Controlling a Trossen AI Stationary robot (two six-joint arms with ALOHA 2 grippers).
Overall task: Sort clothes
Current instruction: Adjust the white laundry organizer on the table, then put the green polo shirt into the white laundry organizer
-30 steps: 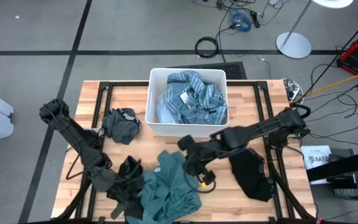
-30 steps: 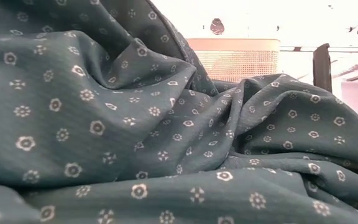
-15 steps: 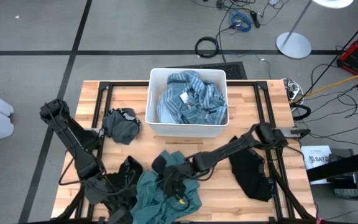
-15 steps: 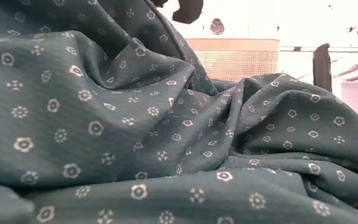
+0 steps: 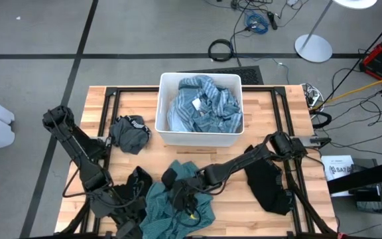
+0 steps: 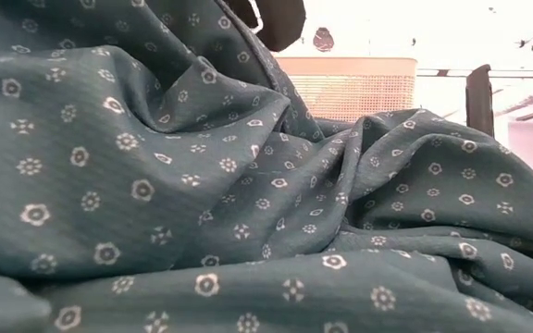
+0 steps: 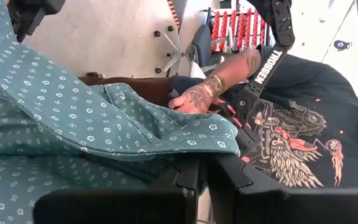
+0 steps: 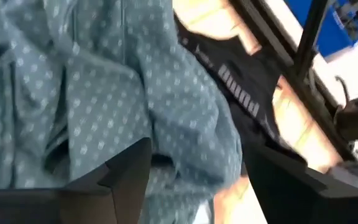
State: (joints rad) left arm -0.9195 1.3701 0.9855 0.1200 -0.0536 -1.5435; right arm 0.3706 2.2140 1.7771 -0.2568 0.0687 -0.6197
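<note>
**Both arms at the teal-green garment, near edge of the tabletop**

I see the teal-green garment (image 5: 178, 202), dotted with small pale flowers, crumpled at the near edge of the tabletop (image 5: 270, 109). My left gripper (image 5: 130, 229) sits at the garment's left side, jaws together on a fold of it, as the left wrist view shows. My right gripper (image 5: 181, 199) hangs over the middle of the same cloth, jaws apart, nothing between them. A light blue garment (image 5: 204, 106) fills the white bin (image 5: 166, 136) at the far side. A grey garment (image 5: 130, 133) lies left of the bin; a black garment (image 5: 270, 186) lies on the right. A person's hand (image 7: 194, 99) shows beyond the table.
</note>
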